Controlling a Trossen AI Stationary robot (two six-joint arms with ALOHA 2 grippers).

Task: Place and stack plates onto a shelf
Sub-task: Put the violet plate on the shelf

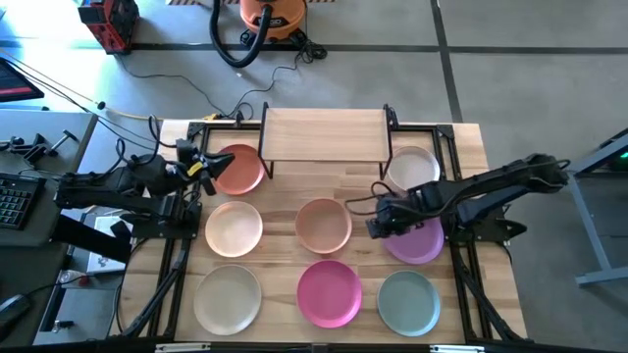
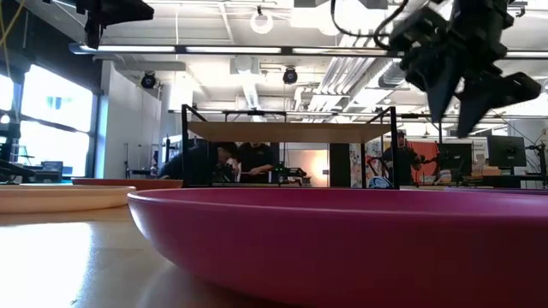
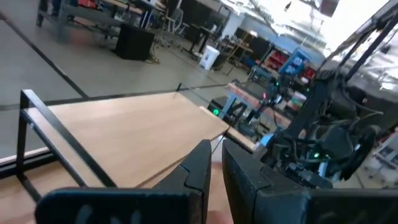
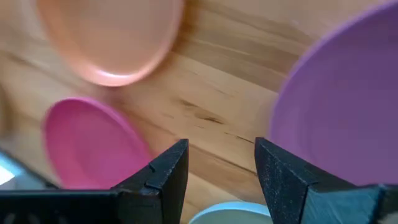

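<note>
Terracotta plate (image 1: 236, 168) beside the shelf (image 1: 323, 132)
Left gripper (image 1: 203, 165) nearly closed high above the table; right gripper (image 1: 378, 220) spread above purple plate (image 1: 420, 241)

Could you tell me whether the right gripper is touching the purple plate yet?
Apart. In the right wrist view, the open right gripper hangs above bare tabletop, with the purple plate lying off to one side of it.
</note>
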